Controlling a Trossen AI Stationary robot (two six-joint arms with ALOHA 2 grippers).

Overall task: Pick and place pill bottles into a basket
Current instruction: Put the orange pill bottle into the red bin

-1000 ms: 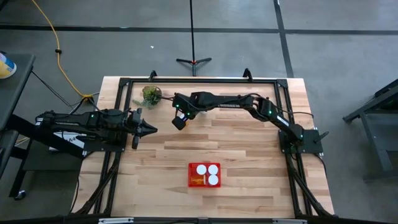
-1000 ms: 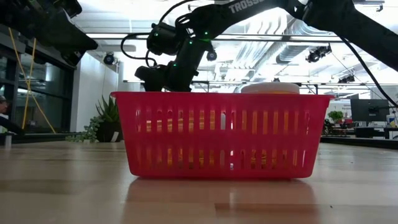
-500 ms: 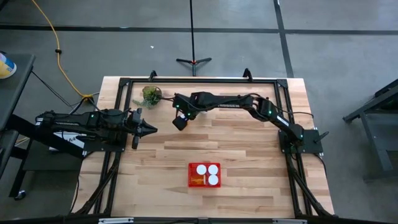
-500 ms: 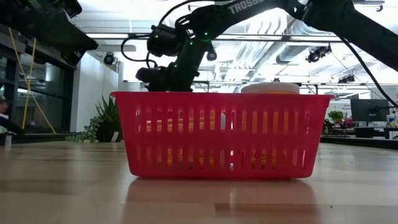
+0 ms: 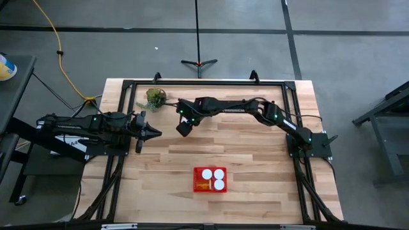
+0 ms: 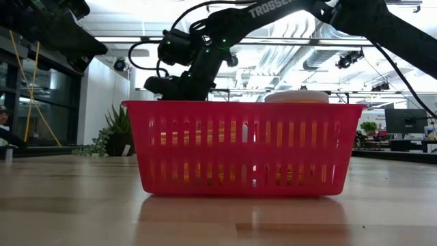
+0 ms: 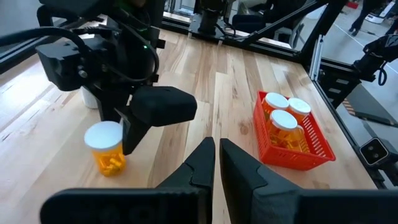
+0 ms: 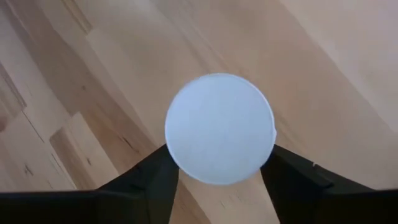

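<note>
An orange pill bottle (image 7: 106, 149) with a white cap (image 8: 219, 129) stands upright on its base on the wooden table, at the far left. My right gripper (image 5: 184, 127) hangs over it, fingers pointing down on either side of the cap, closing on it. The red basket (image 5: 194, 179) sits near the front edge with three white-capped bottles (image 7: 283, 121) standing in it. My left gripper (image 5: 155, 133) hovers shut at the table's left side, holding nothing, pointing toward the bottle. My right gripper comes at the pill bottle from above, pointing down, with one finger (image 8: 155, 177) on each side at the cap's rim (image 8: 174, 155). The cap hides the fingertips and the exact place of contact. The bottle stands upright with its base on the table.
A small green plant (image 5: 154, 98) in a dark pot (image 7: 90, 99) stands just beyond the bottle, near the far left corner. A black frame (image 5: 204, 82) runs along the table's edges. Bare wood lies between the bottle and the basket (image 6: 242, 147).
My right gripper has edged a little toward the table's front edge above the bottle. The left arm and the basket have kept still.
</note>
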